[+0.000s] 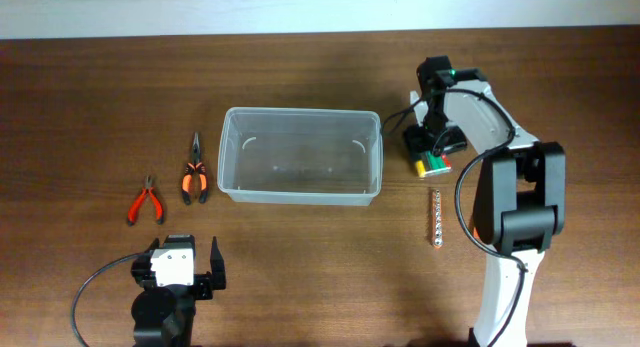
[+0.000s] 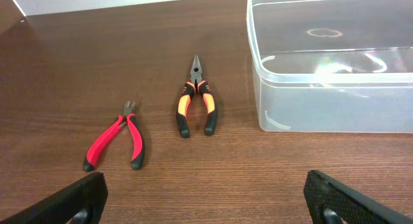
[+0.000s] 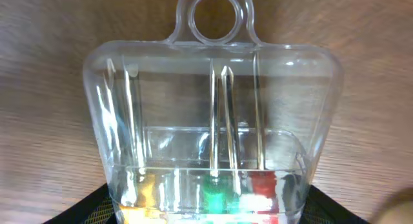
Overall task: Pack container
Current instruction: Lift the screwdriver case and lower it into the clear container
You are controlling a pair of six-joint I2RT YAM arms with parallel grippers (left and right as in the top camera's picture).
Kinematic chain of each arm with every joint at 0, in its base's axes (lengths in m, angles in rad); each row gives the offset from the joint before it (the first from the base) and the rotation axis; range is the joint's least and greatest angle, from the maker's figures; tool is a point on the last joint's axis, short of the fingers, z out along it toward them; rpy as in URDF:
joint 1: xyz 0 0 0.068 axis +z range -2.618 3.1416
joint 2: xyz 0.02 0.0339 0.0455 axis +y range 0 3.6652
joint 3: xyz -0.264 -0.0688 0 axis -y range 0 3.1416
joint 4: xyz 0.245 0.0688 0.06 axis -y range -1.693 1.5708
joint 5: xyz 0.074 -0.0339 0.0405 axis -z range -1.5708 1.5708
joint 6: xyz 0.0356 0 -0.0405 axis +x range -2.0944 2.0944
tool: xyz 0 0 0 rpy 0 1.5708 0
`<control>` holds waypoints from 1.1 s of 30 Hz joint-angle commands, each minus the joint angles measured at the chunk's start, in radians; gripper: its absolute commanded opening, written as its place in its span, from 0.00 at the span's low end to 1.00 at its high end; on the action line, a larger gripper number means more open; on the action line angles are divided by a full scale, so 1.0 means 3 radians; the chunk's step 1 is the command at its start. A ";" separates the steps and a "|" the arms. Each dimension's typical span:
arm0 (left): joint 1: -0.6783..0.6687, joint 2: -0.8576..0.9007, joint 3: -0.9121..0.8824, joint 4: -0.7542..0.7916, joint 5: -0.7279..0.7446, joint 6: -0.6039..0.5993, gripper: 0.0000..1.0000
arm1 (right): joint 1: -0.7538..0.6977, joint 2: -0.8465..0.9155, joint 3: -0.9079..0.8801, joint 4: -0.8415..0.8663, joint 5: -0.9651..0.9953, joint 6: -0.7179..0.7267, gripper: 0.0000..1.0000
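Mid-desk (image 1: 80, 107): a clear rectangular plastic container (image 1: 300, 155), lidless, nothing visible inside.

Just left of the container: orange-and-black needle-nose pliers (image 1: 194, 175), flat on the wood, jaws closed, tips pointing toward the far edge. Farther left of the container, a little nearer the front edge: smaller red-handled pliers (image 1: 146, 201), slightly tilted, apart from the orange pair.

In front of the container, off its left corner: the left end effector (image 1: 180, 259), released, fingers spread wide, gripping nothing, well apart from both pliers.

Just right of the container, by its right wall: a small clear plastic case (image 1: 434, 165) with a hang loop and yellow, green and red pieces at one end, resting on the desk. Directly over the case: the right end effector (image 1: 432, 152), dark fingers flanking the coloured end in the wrist view; cannot tell whether clenched on the case or merely around it.

Right of the container, nearer the front than the case: a slim metal rail (image 1: 436, 217), lengthwise front to back, touching nothing.
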 commanded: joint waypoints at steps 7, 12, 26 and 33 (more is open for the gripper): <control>-0.0015 -0.0019 -0.0023 0.0006 -0.0025 0.0066 0.99 | 0.0024 -0.0024 0.1136 -0.0585 0.0114 0.0074 0.64; -0.0015 -0.0019 -0.0023 0.0006 -0.0025 0.0066 0.99 | 0.0031 -0.0061 0.1617 -0.0905 -0.0020 0.0142 0.64; -0.0015 -0.0019 -0.0023 0.0006 -0.0025 0.0065 0.99 | 0.0914 -0.0122 0.2370 -0.1523 -0.0136 0.0431 0.64; -0.0015 -0.0019 -0.0023 0.0006 -0.0025 0.0065 0.99 | 0.1502 -0.0114 0.2364 -0.1455 -0.0098 0.0558 0.64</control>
